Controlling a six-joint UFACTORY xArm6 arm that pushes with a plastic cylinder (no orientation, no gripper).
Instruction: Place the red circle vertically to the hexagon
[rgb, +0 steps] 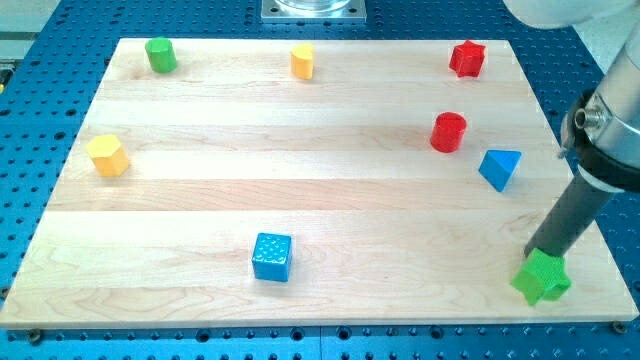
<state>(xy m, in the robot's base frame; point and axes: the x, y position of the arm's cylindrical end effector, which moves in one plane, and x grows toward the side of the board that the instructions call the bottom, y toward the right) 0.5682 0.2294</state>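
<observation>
The red circle (449, 132) stands at the board's right, left of and above the blue triangle (500, 168). The yellow hexagon (107, 156) sits at the far left edge. My rod comes down from the view's right; my tip (533, 254) rests against the top of the green star (541, 279) at the bottom right corner, well below and right of the red circle.
A red star (467, 58) is at the top right, a yellow heart (302, 61) at top centre, a green cylinder (160, 54) at top left, a blue cube (272, 256) at bottom centre. The wooden board (300, 150) lies on a blue perforated table.
</observation>
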